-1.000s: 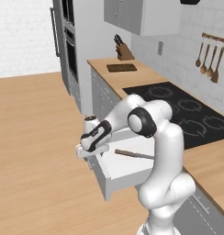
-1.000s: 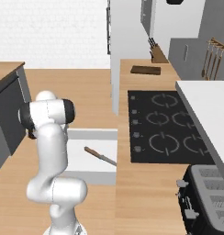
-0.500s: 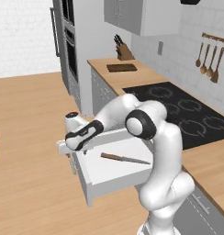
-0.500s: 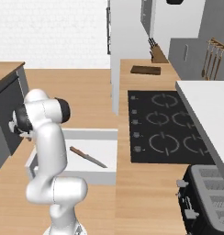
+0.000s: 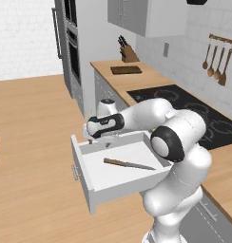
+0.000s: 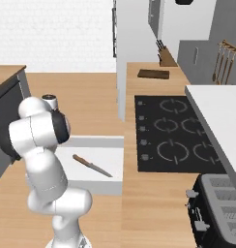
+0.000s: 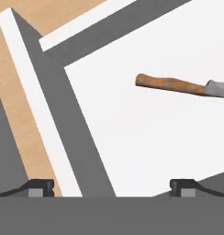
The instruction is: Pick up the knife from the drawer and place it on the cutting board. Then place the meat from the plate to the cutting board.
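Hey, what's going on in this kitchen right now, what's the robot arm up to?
The white arm is reaching over an open drawer below the counter. Its gripper is open and empty, hovering above the drawer's inner corner. The knife, with a brown handle and grey blade, lies flat on the drawer's white floor, untouched. The cutting board sits far along the counter near the knife block, with nothing on it.

No readable text, labels, brands or numbers on anything in view.
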